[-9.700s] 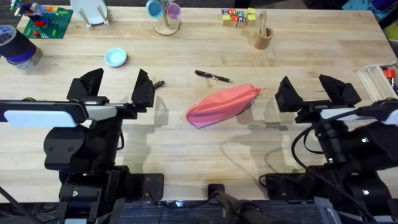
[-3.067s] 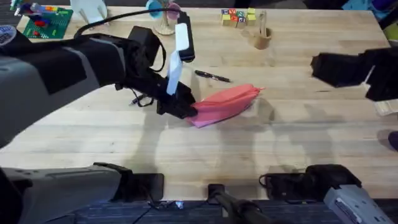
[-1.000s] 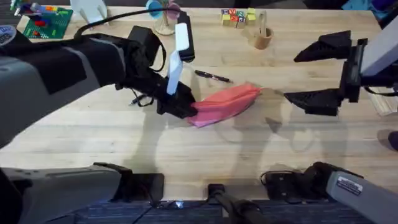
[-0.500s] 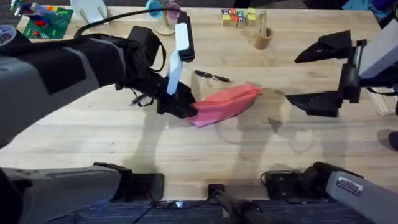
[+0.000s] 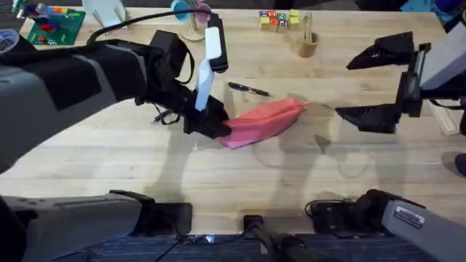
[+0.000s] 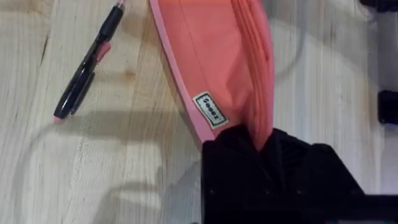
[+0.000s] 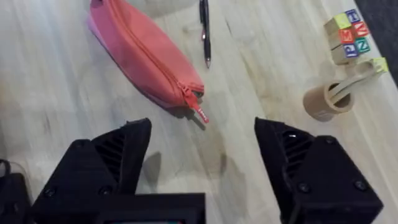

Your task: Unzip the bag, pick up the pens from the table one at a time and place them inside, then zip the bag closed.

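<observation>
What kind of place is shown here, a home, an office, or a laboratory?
Most likely a robot laboratory or test bench. Two robot arms work at a wooden table, the left gripper holding a pink bag. Assorted practice items stand along the far edge: toy blocks, a green building plate.

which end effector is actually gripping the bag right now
The left end effector: it is clamped on the blunt end of the bag. The right end effector hovers wide open off the zipper-pull end, touching nothing.

wooden table (image 5: 240,182), pink bag (image 5: 263,122), pen (image 5: 249,89)
</observation>
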Motion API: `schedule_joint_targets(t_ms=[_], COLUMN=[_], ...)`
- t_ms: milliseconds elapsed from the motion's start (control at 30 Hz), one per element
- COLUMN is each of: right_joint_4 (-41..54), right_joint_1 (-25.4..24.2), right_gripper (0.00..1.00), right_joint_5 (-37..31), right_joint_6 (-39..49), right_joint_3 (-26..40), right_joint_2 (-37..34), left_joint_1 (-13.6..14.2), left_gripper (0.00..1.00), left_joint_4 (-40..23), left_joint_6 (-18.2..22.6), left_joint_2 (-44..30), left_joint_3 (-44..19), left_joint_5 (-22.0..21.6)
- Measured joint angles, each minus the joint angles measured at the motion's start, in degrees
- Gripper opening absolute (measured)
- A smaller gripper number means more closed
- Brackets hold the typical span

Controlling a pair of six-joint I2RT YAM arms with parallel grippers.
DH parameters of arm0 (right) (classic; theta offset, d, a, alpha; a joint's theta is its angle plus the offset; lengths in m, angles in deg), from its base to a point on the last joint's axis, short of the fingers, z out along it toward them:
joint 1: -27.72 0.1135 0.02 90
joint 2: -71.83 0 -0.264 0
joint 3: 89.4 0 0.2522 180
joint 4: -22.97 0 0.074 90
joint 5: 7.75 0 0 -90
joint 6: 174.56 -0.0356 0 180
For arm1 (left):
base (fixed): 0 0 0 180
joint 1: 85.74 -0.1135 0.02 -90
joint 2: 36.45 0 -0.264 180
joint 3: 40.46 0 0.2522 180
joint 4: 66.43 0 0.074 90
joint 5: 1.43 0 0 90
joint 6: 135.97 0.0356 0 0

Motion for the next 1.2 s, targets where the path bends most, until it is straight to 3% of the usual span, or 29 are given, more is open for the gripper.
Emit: schedule_joint_targets(t_ms=[233,433,1200], right_joint_4=[-2.2,-2.4,-10.6], right_joint_1=[0.0,0.6,11.3], right_gripper=[0.995,0.996,0.996], right_joint_5=[-0.2,-0.2,-1.7], right_joint_6=[0.2,0.2,0.2], right_joint_3=[0.0,0.0,0.0], right_joint_2=[-0.8,-5.9,-24.2], left_joint_1=[0.0,0.0,0.0], left_gripper=[0.042,0.042,0.042], left_joint_4=[0.0,0.0,0.0], left_joint_6=[0.0,0.0,0.0], left_joint_2=[0.0,0.0,0.0], left_joint_3=[0.0,0.0,0.0], left_joint_5=[0.0,0.0,0.0])
